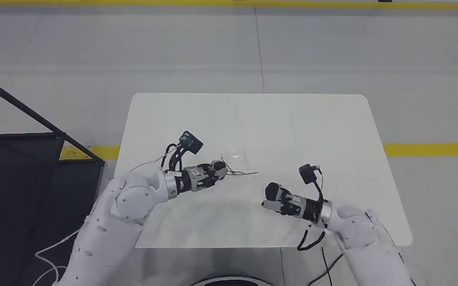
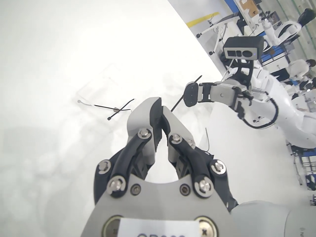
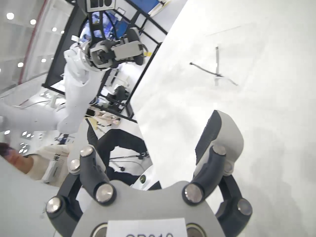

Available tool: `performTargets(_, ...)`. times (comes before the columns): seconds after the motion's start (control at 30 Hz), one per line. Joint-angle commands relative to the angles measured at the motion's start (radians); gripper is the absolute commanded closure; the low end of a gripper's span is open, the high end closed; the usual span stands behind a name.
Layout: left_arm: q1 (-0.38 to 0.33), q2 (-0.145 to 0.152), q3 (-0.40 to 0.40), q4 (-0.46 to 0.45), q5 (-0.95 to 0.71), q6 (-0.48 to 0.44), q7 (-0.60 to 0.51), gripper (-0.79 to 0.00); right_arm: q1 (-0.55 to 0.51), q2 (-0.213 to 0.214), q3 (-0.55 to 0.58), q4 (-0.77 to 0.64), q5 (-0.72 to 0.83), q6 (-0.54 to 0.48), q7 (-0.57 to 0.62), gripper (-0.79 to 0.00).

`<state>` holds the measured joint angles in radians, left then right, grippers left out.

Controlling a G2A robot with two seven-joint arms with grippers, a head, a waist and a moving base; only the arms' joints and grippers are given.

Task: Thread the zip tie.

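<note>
My left gripper [image 2: 161, 114] hangs above the table's near left part, shut on a thin black zip tie [image 2: 178, 102]. The tie sticks out past the fingertips towards my right gripper [image 2: 191, 96], and a short tail curls out behind the fingers. My right gripper [image 3: 153, 134] is open with nothing between its fingers, a short way to the right of the left one [image 1: 218, 170] in the top view. Two more black zip ties [image 2: 116, 109] lie crossed on the white table [image 1: 322, 129] just beyond the left gripper, also seen as the crossed ties [image 3: 216, 73].
A clear plastic bag [image 2: 98, 85] lies flat on the table beside the crossed ties, with a pale tie end [image 2: 82, 102] next to it. The table's near edge runs close under both arms. A black frame [image 1: 36, 121] stands off the left side.
</note>
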<state>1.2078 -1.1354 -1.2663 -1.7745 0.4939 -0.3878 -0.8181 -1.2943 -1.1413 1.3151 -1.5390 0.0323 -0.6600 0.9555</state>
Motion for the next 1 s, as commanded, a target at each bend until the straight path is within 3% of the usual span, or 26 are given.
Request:
performTargets(0.0,-0.003,0.001,0.017,-0.007,0.042,0.0,0.001,0.0,0.053,0.004,-0.011,0.057,0.15,0.008,0.119,-0.785)
performTargets(0.23,-0.021,0.0,0.062,-0.006,0.068,-0.011,-0.012,0.0,0.126,0.008,-0.03,0.157,0.23,0.003,0.189,-0.782)
performTargets(0.4,-0.039,0.0,0.086,-0.001,0.07,-0.017,-0.013,0.0,0.152,0.008,-0.057,0.179,0.216,0.018,0.19,-0.625)
performTargets(0.53,-0.045,0.001,0.095,-0.003,0.078,-0.017,-0.015,0.0,0.169,0.007,-0.084,0.183,0.197,0.032,0.185,-0.606)
performTargets(0.7,-0.044,0.005,0.105,-0.002,0.084,-0.026,-0.033,0.0,0.185,0.005,-0.11,0.191,0.191,0.051,0.176,-0.511)
performTargets(0.9,-0.051,0.007,0.117,0.004,0.085,-0.029,-0.036,0.0,0.2,0.005,-0.133,0.203,0.183,0.055,0.168,-0.502)
performTargets(0.97,-0.054,0.007,0.121,0.005,0.086,-0.029,-0.036,0.0,0.204,0.006,-0.139,0.204,0.177,0.06,0.168,-0.462)
